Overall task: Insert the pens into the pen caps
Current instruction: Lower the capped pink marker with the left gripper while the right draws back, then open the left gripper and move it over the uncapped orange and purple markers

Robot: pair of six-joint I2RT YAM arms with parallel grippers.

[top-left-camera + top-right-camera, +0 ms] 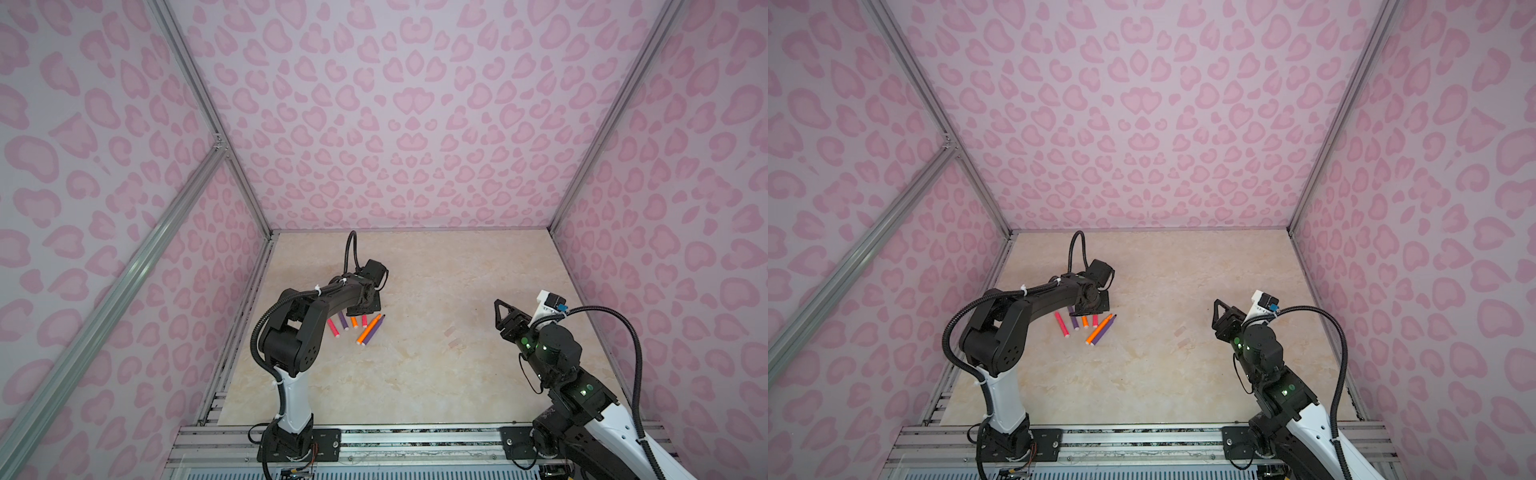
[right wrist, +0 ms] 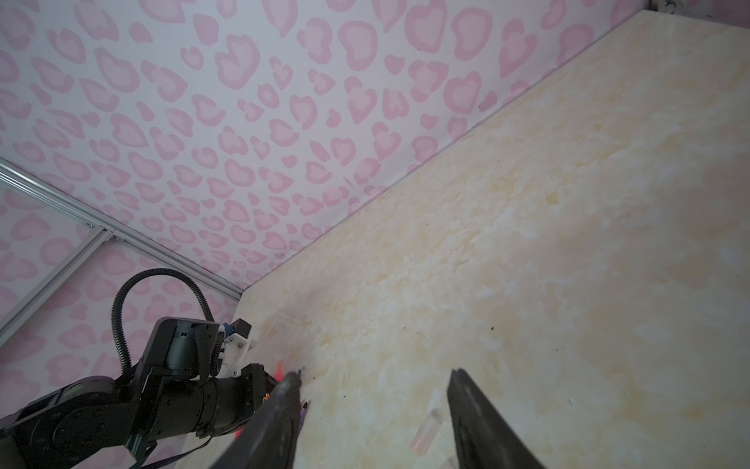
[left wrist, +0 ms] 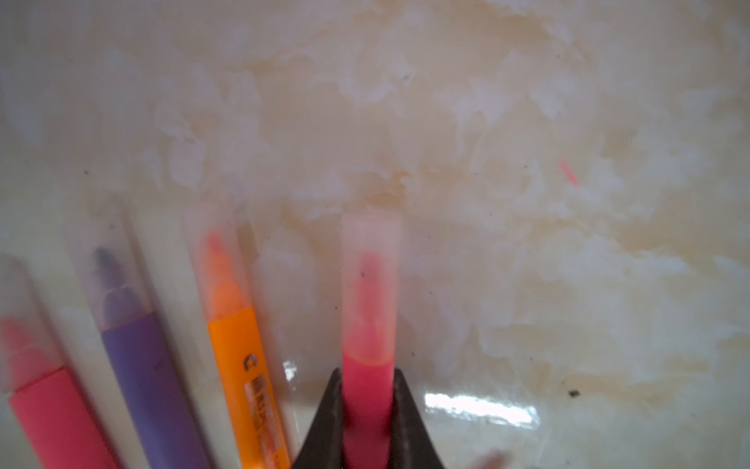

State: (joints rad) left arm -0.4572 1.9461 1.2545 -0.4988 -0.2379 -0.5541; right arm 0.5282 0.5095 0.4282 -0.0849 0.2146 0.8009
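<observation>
The left gripper [image 3: 368,372] pinches 1 slim pink-red marker pen [image 3: 368,406] just behind its clear cap [image 3: 371,239], while the right gripper [image 2: 377,371] holds its jaws spread, 1 loose clear plastic cap [image 2: 424,435] showing between them.

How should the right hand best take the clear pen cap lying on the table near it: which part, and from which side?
Probably best: grip the clear pen cap across the middle of its tube, coming down from above with the right hand open. It lies flat on the table, with both long sides free.
</observation>
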